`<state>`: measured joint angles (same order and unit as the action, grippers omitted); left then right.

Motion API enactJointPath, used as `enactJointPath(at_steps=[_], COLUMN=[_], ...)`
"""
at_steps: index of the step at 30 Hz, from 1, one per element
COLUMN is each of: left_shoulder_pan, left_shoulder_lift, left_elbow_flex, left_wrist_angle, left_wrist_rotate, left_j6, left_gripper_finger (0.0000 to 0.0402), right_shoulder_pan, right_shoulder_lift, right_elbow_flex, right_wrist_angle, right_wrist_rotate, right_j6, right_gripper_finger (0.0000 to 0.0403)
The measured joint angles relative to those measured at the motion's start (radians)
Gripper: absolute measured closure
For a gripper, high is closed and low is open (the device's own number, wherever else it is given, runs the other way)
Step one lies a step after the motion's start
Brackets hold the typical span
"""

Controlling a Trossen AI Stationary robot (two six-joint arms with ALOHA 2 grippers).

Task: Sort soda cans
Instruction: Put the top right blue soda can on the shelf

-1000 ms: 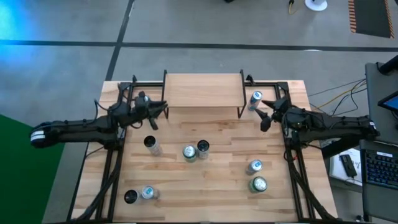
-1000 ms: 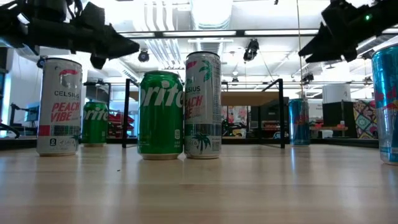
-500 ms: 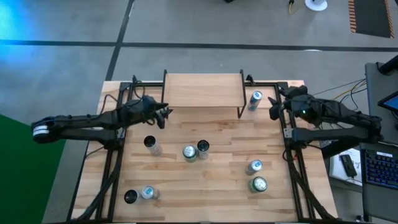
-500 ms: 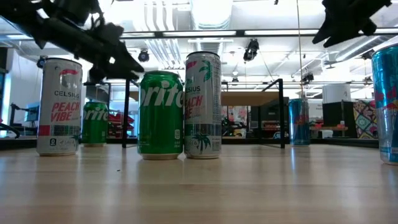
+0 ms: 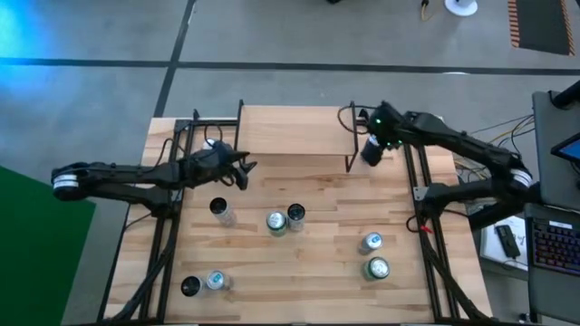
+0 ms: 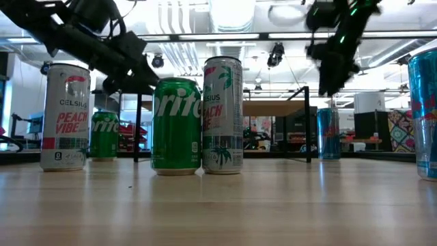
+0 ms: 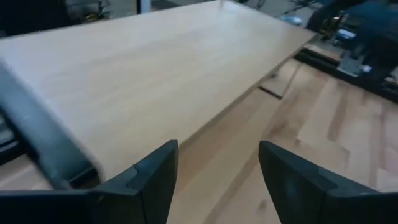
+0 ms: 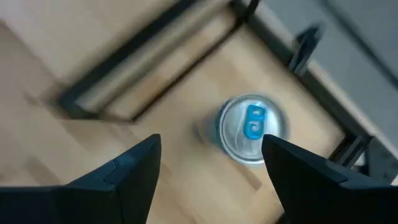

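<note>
A: How are we viewing the scene?

B: Our high camera hangs above the table's side opposite the raised wooden shelf (image 5: 295,129), tilted down toward it, far enough to take in the whole table (image 5: 317,263) and some floor around it. Our low camera sits at table-top level on the side opposite the shelf, facing level toward it, very near the green can (image 6: 176,126).

A: And the wrist cameras?

B: The left one looks close along the shelf's top (image 7: 149,68), past its own fingers (image 7: 155,180). The right one looks steeply down, close over the blue-tabbed can (image 8: 252,127) beside the shelf's end.

A: Shared ground?

B: We see that can in the high and low views as well; the shelf appears in all four.
</note>
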<state>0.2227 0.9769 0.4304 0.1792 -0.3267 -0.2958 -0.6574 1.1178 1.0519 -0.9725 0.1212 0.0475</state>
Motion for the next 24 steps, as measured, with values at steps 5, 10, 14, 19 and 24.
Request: enactJointPath(at_steps=[5, 10, 14, 19, 24], left_shoulder_pan=[-0.058, -0.112, -0.143, -0.176, -0.185], left_shoulder_lift=[-0.031, -0.046, -0.049, -0.050, -0.050], left_elbow_flex=[0.022, 0.034, 0.034, 0.034, 0.034], left_wrist_angle=[0.004, 0.004, -0.002, -0.002, -0.002], left_wrist_rotate=[-0.009, -0.063, -0.101, -0.112, -0.112], left_j6=[0.050, 0.076, 0.077, 0.077, 0.077], left_gripper_finger=[0.0192, 0.0192, 0.0192, 0.0192, 0.0192], right_shoulder_pan=[-0.055, -0.054, -0.056, -0.062, -0.084], right_shoulder_lift=[0.107, 0.129, 0.147, 0.116, 0.068], right_elbow_flex=[0.097, 0.159, 0.160, 0.161, 0.169], right_wrist_angle=[-0.077, -0.079, -0.093, -0.092, -0.103], right_wrist_rotate=[0.003, -0.006, 0.018, 0.094, 0.051], right_j6=[-0.045, -0.076, -0.061, -0.070, -0.073], right_gripper_finger=[0.0133, 0.0133, 0.0133, 0.0135, 0.0168])
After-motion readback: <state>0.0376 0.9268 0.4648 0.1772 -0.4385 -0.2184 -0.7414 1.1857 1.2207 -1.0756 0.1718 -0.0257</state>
